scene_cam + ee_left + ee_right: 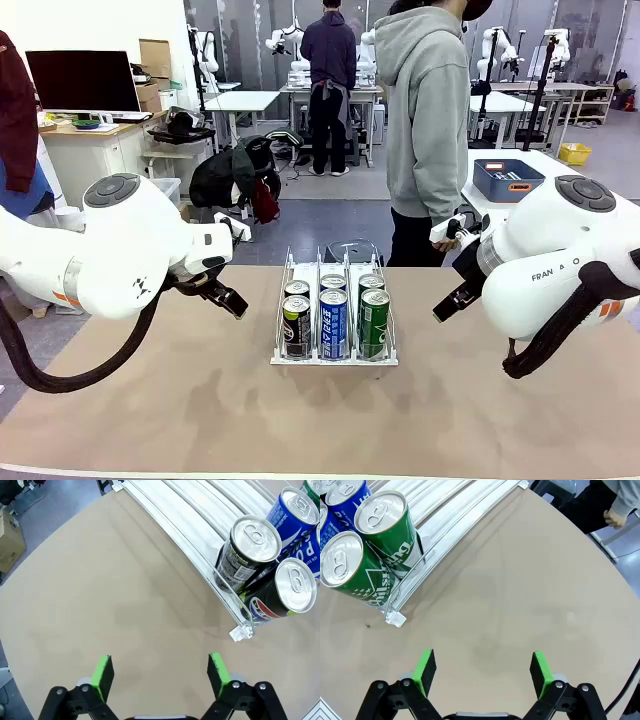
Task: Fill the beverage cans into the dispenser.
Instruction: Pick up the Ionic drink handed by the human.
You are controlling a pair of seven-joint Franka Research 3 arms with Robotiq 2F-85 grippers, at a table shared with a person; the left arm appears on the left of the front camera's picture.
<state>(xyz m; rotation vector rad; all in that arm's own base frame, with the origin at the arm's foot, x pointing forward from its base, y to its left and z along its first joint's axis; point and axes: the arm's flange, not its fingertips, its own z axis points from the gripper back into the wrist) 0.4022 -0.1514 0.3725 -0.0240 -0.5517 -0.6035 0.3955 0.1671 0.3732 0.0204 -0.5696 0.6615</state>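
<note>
Green pads [104, 672] on the left gripper [160, 662] stand wide apart with nothing between them. It hovers over bare table [125, 595] just left of the dispenser [190, 500], near its front corner. The right gripper [483, 657] mirrors that on the dispenser's right side, jaws also spread and empty.

Inside the dispenser are six cans, upright, two per lane at the front end:
- left lane: black cans [296, 328]
- middle lane: blue-and-white cans [333, 325]
- right lane: green cans [374, 323]

The rear of every lane is free. Any further can would probably come from the person, whose hand [446, 232] hangs behind the dispenser's right rear, close to the right arm.

Risks:
- The right arm swings back into that hand during a handover.
- A finger snags the dispenser's thin outer wire and drags the whole light rack.
- A can is lowered tilted onto a divider and topples into its neighbours.
</note>
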